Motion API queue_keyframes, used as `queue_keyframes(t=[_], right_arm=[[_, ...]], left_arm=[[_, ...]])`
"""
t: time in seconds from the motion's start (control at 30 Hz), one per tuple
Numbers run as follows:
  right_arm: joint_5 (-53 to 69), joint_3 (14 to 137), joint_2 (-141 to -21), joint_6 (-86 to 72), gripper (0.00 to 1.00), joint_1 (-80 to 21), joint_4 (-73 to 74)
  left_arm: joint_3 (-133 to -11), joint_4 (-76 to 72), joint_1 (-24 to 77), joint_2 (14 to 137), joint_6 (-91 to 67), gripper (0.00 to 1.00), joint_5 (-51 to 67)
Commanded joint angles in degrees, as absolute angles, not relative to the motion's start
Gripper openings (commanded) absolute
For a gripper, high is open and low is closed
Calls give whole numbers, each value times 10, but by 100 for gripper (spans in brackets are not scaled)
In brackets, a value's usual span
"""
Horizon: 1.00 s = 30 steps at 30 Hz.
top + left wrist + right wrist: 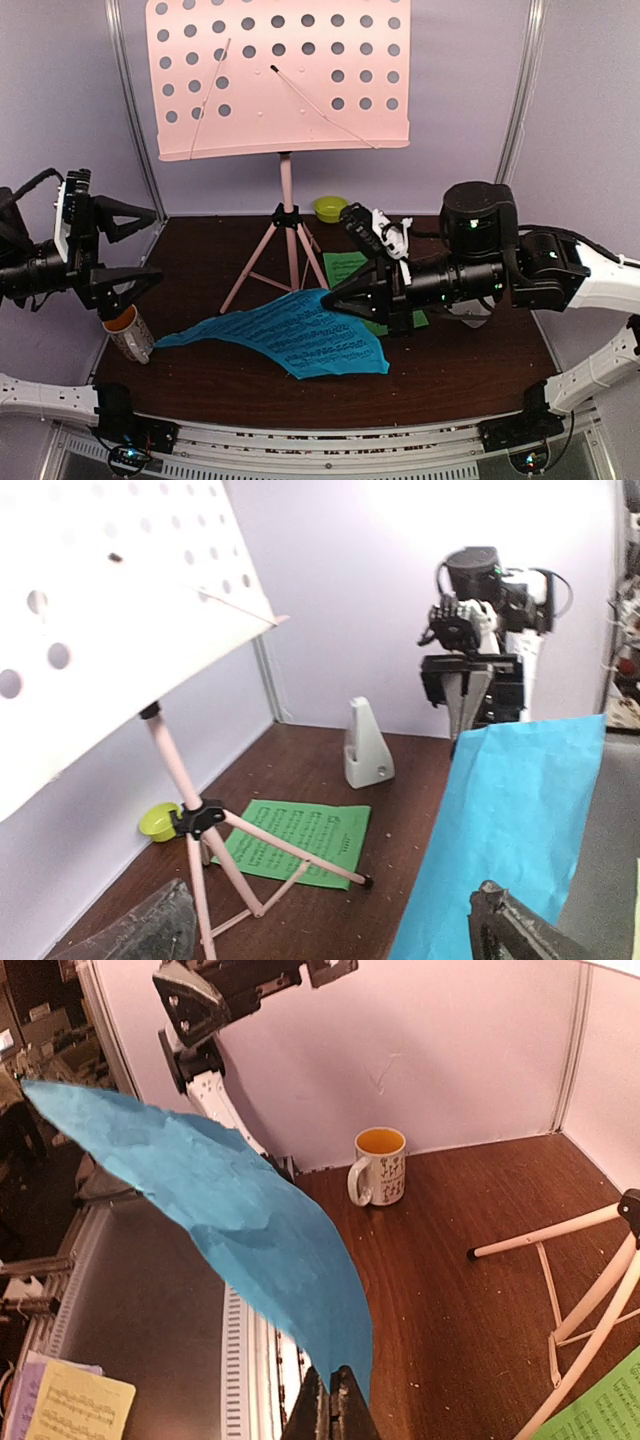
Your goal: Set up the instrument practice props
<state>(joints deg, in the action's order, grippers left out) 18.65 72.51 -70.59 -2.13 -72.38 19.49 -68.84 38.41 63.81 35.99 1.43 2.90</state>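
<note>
The pink music stand stands on its tripod at the back middle, with nothing on its desk; it also shows in the left wrist view. My right gripper is shut on one edge of the blue music sheet, which curves up from the closed jaws in the right wrist view and reaches left towards the mug. The green music sheet lies flat by the tripod legs, partly under my right arm. The white metronome stands upright behind it. My left gripper is open and empty at the far left.
A white mug with yellow inside stands at the front left, under my left gripper. A small lime-green bowl sits by the back wall behind the tripod. The tripod legs spread over the table's middle. Walls close in the back and sides.
</note>
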Motion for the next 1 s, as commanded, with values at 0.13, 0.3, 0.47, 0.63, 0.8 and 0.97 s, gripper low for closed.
queue_keyframes(t=[0.13, 0.3, 0.47, 0.63, 0.8, 0.97], right_arm=[[280, 627, -619, -201, 0, -650, -32], [305, 585, -579, -286, 0, -611, -129], [324, 567, -566, -333, 0, -594, -179], [337, 558, -574, -352, 0, -594, -195], [340, 551, -576, -358, 0, -594, -195], [340, 534, -577, -354, 0, -591, -188]], left_arm=[[-593, 256, 636, 334, -48, 98, -65], [-520, 181, 635, 305, -41, 98, -33], [-491, 139, 635, 357, -9, 98, 18], [-487, -24, 638, 418, 5, 98, 86], [-502, -109, 645, 442, 22, 98, 76], [-499, -154, 645, 425, 19, 94, 75]])
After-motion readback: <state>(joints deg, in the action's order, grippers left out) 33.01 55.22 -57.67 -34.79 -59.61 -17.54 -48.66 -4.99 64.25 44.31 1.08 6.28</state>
